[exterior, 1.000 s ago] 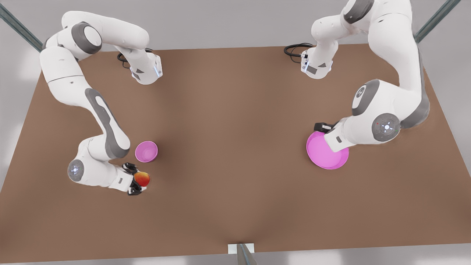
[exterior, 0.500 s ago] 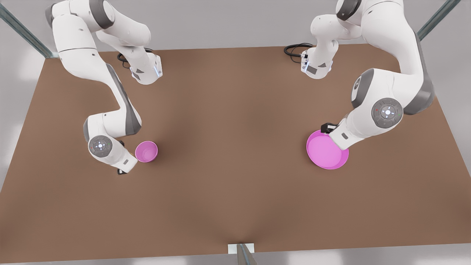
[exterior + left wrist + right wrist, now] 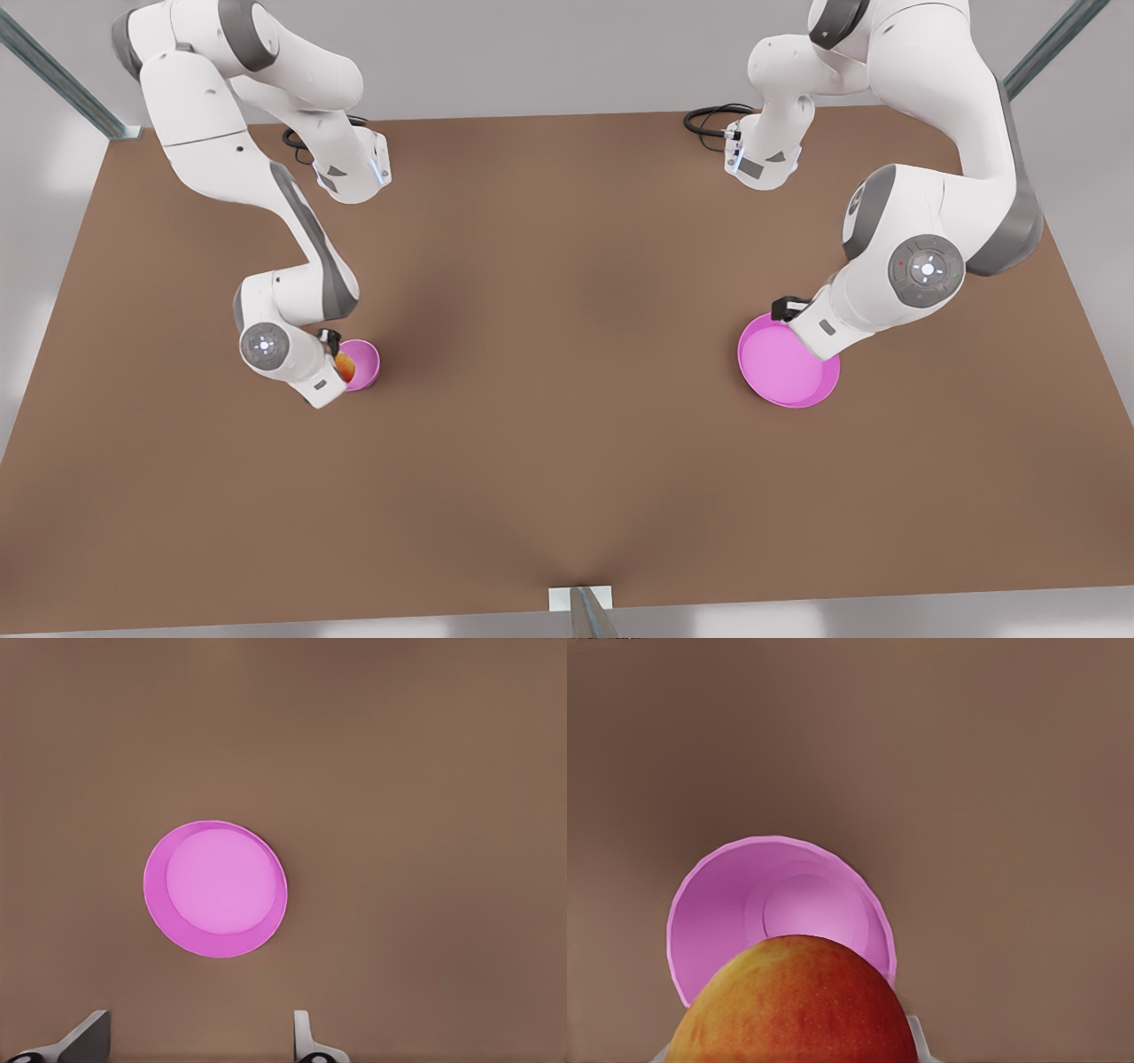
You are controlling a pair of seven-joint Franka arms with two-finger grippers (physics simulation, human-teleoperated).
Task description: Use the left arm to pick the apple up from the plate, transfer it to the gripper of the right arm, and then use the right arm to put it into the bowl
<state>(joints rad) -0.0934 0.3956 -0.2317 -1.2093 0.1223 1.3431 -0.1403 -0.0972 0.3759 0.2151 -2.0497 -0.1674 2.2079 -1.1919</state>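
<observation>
On the front view's left, the right gripper [image 3: 335, 361] hangs over the rim of the bowl [image 3: 363, 363], clamped on the apple [image 3: 345, 366], red blending to orange-yellow. Bare brown table [image 3: 567, 399] spreads wide between. On the front view's right, the left gripper [image 3: 785, 309] hovers over the plate [image 3: 784, 372], fingers [image 3: 306, 1041] spread apart, holding nothing.

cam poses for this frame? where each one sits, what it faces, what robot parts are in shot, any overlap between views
Front view: high above the table, looking down; both arms, right gripper with the apple at the bowl, left gripper at the plate.
Left wrist view: above the plate, facing down; two fingertips apart.
Right wrist view: above the bowl, facing down; apple in the foreground.
Shared: front and left wrist views share the plate; front and right wrist views share bowl and apple.
</observation>
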